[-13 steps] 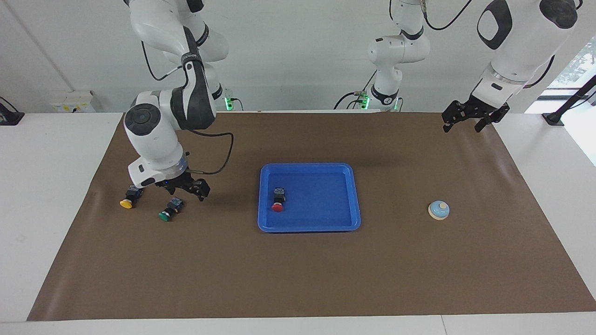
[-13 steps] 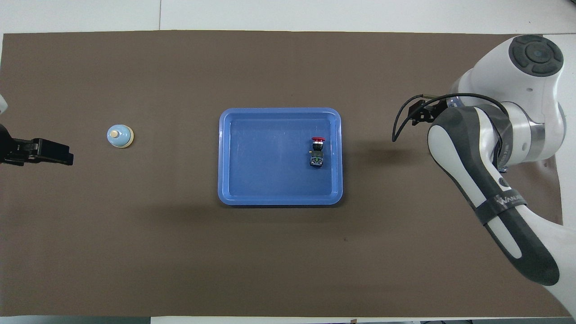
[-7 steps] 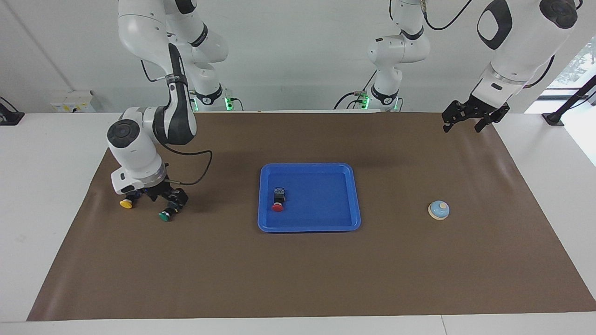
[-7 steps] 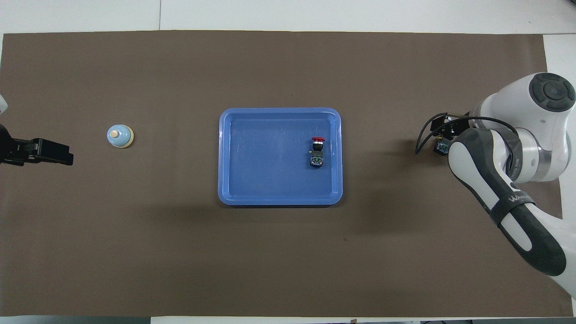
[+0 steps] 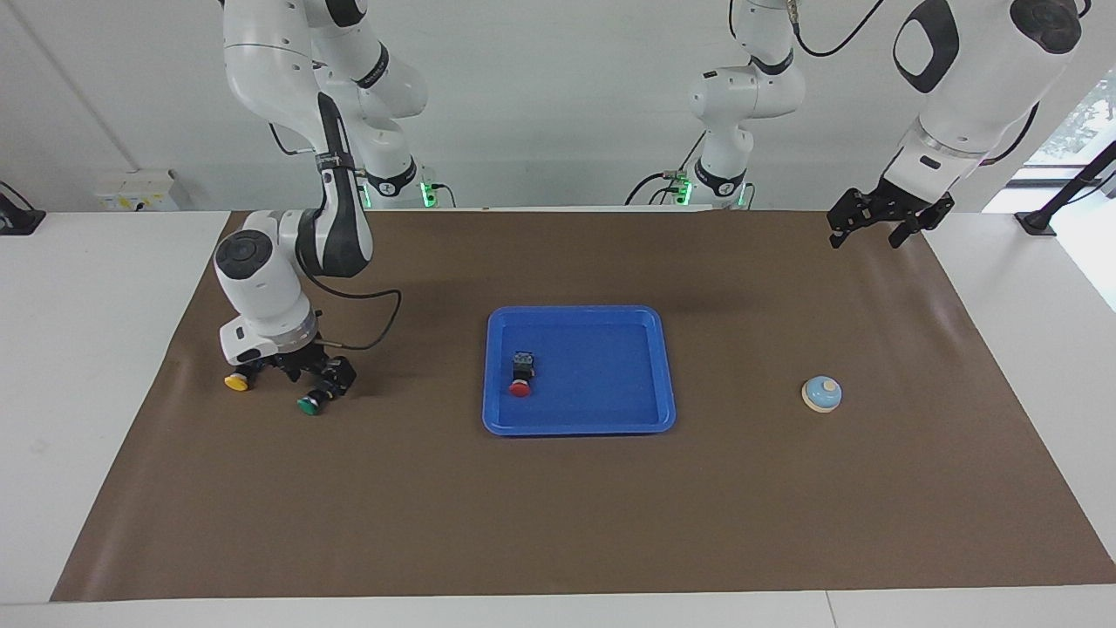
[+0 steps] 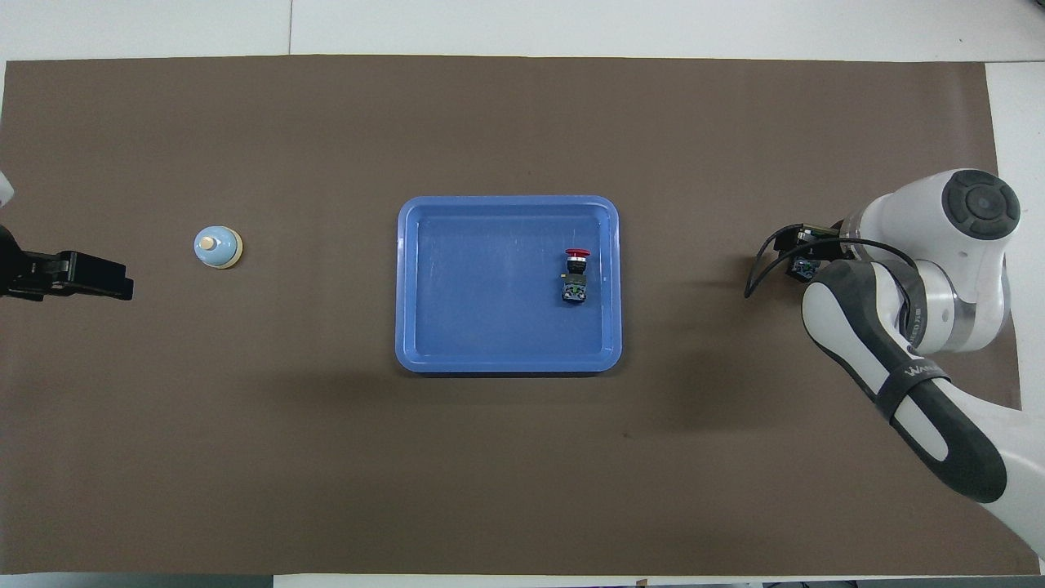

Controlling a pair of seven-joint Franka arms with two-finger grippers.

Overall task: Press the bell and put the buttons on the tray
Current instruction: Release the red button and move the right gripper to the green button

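Straddling the green button (image 5: 309, 404), the right gripper (image 5: 316, 375) stands open, yellow button (image 5: 235, 381) just beside (left gripper (image 5: 876, 222) waits, open).

Blue tray (image 6: 424, 282) mid-mat holding red button (image 6: 576, 268), bell (image 6: 218, 247) toward left arm's end, right arm (image 6: 914, 343) low at its own end

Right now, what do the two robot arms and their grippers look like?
Both arms are glossy white with rounded joints and dark grey-black panels and end caps. The right arm carries a grey wrist band with lettering and a looping black cable. Each base shows a green light. The right gripper and left gripper are black with two fingers.
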